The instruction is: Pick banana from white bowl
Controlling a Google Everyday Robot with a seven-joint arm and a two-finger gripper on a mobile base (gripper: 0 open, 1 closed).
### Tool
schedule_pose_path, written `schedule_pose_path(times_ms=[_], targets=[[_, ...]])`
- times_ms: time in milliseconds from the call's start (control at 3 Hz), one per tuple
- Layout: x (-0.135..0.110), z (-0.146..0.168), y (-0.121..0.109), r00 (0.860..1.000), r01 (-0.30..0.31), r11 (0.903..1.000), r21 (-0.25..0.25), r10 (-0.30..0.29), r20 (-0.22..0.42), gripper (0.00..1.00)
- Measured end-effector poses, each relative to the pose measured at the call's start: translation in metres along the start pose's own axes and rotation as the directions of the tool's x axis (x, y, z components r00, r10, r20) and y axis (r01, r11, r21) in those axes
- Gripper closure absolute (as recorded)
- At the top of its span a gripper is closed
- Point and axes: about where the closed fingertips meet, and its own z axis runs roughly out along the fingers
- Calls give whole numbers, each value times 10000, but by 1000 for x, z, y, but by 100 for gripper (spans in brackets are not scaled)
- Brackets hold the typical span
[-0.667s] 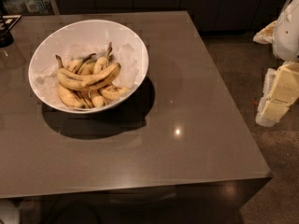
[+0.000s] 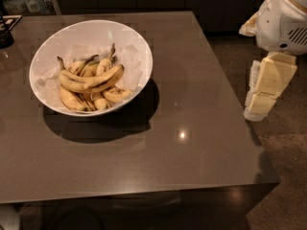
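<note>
The white bowl (image 2: 132, 44) stands on the back left part of a dark grey table (image 2: 201, 152). It holds several bananas. The longest, strongly curved banana (image 2: 91, 82) lies across the top of the pile, its dark stem toward the left and its tip toward the right. My gripper (image 2: 265, 91) hangs pointing down off the table's right edge, far to the right of the bowl, below the white arm housing (image 2: 283, 18). It holds nothing that I can see.
Shorter spotted bananas (image 2: 103, 99) lie under the long one. A dark object (image 2: 5, 35) sits at the table's far left edge. Dark cabinets run along the back. Speckled floor (image 2: 288, 176) lies to the right of the table.
The arm and gripper have shifted left, closer to the table's right edge, and more of the white housing shows. The bowl and bananas have not moved.
</note>
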Motion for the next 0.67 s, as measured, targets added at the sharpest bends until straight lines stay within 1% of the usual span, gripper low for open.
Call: schedule_pose_path(times_ms=[333,667], targets=[[-32,17,-1,9974,652,9973,-338,-661,-282,0],[-35,16,-3,9973,694,9974,-208,-698,-212,0]])
